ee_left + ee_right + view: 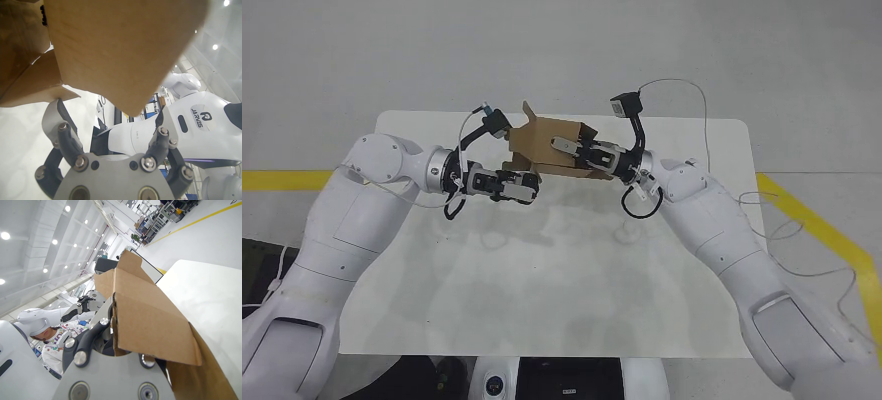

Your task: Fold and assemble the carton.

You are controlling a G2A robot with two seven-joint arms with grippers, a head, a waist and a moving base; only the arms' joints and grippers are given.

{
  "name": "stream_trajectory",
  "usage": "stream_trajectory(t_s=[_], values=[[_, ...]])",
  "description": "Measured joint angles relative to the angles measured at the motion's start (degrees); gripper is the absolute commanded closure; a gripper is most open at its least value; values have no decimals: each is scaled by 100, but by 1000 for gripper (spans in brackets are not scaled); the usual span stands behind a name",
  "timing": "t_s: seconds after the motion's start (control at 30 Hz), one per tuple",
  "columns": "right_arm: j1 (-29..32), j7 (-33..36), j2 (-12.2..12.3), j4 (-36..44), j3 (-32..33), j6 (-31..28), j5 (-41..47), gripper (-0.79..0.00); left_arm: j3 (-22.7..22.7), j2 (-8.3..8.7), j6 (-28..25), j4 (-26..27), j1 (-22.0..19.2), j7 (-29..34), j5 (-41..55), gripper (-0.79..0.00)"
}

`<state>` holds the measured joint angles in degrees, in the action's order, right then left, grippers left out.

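The light is bright and even and comes from above. In the right wrist view, rows of round ceiling lamps (5,235) burn as pure white spots, and the straight ceiling beams bend near the edges. In the left wrist view, two more of them glare inside a pale haze; it may be glare on the lens, I cannot tell. The white table (572,300) looks almost washed out in the top view. The carton (552,148) throws only a faint, soft shadow on it.
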<state>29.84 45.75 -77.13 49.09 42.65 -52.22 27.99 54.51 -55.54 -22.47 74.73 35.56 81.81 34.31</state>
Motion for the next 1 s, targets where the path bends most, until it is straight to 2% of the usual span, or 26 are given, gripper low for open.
stream_trajectory(t_s=[1.0], values=[[214,98,-29,104,203,177,98,0,11,-24,-191,-108,-11,-191,-196,-785]])
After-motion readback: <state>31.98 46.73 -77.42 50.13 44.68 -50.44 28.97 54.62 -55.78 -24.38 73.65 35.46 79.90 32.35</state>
